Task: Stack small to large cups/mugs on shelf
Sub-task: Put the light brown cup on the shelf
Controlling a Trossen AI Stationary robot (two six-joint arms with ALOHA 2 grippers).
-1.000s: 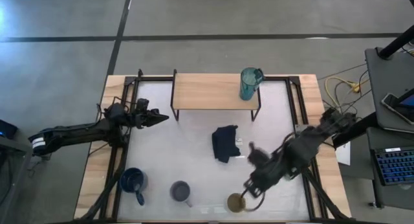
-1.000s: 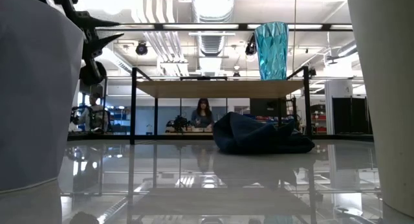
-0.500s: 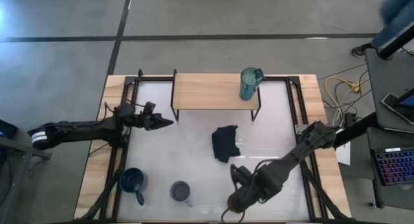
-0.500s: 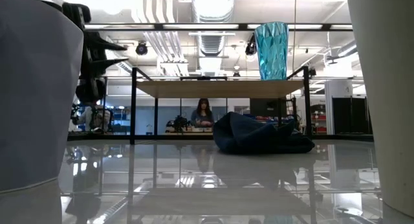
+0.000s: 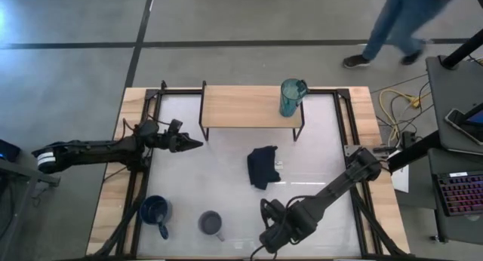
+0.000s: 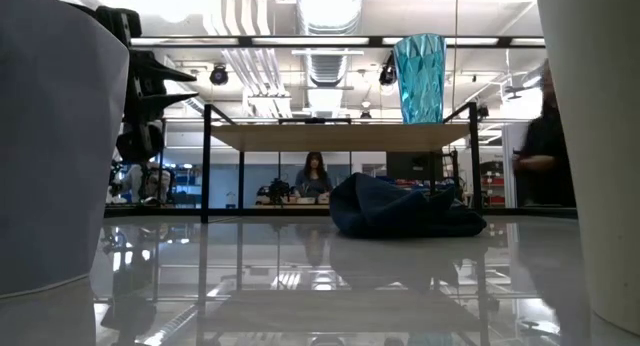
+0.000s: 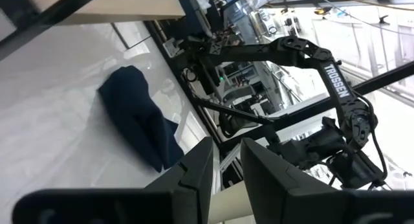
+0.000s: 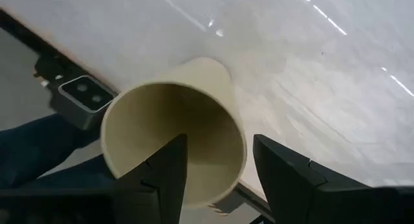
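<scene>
The left claw (image 5: 198,142) hangs over the worktop's (image 5: 317,170) left part, just beside the shelf's left legs, pointing toward the middle. Its fingers (image 7: 194,175) stand close together with a narrow gap and nothing between them.

At the near-left edge sits the dark blue mug (image 5: 154,211), and just to its right the grey-lavender mug (image 5: 210,223), both upright on the worktop.

The shelf (image 5: 241,106) stands at the far side, a light-wood board on thin black legs. Only the teal mug (image 5: 290,97) is on it, upright at its right end. In the low view the same teal mug (image 6: 419,78) rises above the board.

A dark navy cloth (image 5: 262,167) lies crumpled near the worktop's middle, in front of the shelf.

The right claw (image 5: 266,241) is down at the near edge, right of the grey-lavender mug. Its fingers (image 8: 288,172) are partly open on either side of the beige cup's rim wall; whether they press on it I cannot tell.

Beyond the worktop's far-right corner, a person's legs (image 5: 396,23) cross the floor.
</scene>
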